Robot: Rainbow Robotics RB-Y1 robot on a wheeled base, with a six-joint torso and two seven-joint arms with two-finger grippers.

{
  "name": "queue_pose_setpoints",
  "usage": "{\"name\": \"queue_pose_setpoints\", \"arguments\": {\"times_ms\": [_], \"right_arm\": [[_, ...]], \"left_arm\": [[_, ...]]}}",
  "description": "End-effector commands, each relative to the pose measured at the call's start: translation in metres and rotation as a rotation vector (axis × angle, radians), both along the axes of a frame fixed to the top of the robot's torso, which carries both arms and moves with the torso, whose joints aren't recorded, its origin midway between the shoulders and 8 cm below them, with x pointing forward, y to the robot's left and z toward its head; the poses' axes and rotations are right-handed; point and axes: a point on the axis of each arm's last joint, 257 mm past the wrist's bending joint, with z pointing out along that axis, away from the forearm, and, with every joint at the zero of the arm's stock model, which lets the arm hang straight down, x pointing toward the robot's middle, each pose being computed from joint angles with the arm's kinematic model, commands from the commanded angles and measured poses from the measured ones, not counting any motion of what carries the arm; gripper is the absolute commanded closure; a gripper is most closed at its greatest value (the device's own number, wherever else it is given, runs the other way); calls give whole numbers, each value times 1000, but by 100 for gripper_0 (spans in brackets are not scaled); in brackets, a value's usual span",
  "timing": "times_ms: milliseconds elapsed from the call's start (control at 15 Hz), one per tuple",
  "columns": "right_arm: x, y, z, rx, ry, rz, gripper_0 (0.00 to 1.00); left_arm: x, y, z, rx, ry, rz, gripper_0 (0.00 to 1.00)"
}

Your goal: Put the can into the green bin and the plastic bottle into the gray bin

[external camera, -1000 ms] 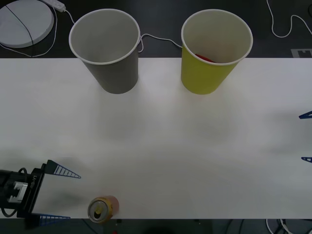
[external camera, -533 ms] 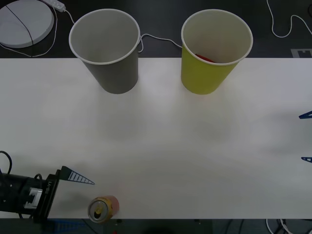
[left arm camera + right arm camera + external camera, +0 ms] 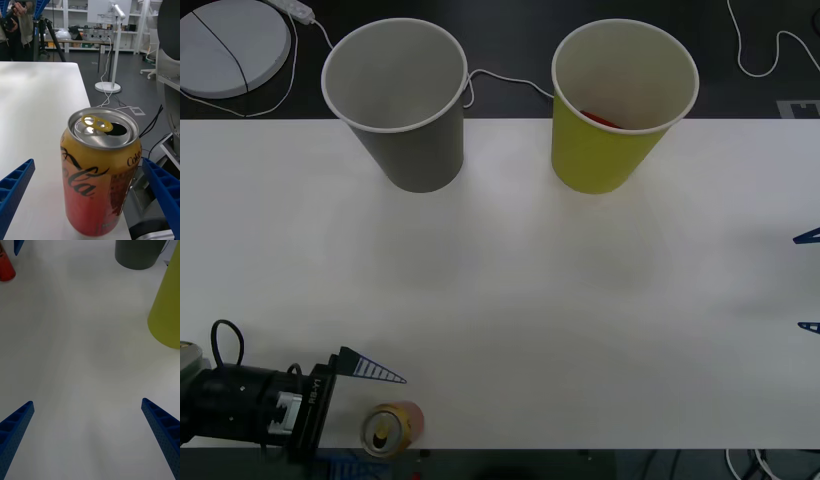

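You have the can (image 3: 100, 170) upright at the table's (image 3: 530, 290) near edge, standing between the spread blue ribbed fingers of the left gripper (image 3: 365, 420), not touching them. Its top is opened, its body smooth. The right gripper (image 3: 90, 438) hangs open, well apart from the can.

The front view looks down on the white table (image 3: 580, 300) from above. The left wrist view sits low and very near the can (image 3: 99, 168) at the table's near edge. The right wrist view faces across the table, probably sharing this can (image 3: 5, 266).
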Motion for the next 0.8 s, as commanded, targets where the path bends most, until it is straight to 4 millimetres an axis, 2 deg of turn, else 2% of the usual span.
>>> {"name": "queue_pose_setpoints", "arguments": {"times_ms": [67,267,600,667,733,800], "right_arm": [[0,0,0,0,0,0,0],[0,0,0,0,0,0,0],[0,0,0,0,0,0,0],[0,0,0,0,0,0,0],[0,0,0,0,0,0,0],[0,0,0,0,0,0,0]], "left_arm": [[-3,-13,-3,-19,7,-9,0],[-4,-22,-5,-29,6,-13,0],[-5,-24,-8,-27,12,-10,0],[-5,-23,-9,-24,15,-8,34],[-5,-22,-10,-22,22,-5,85],[-5,-23,-10,-24,23,-2,100]]}}
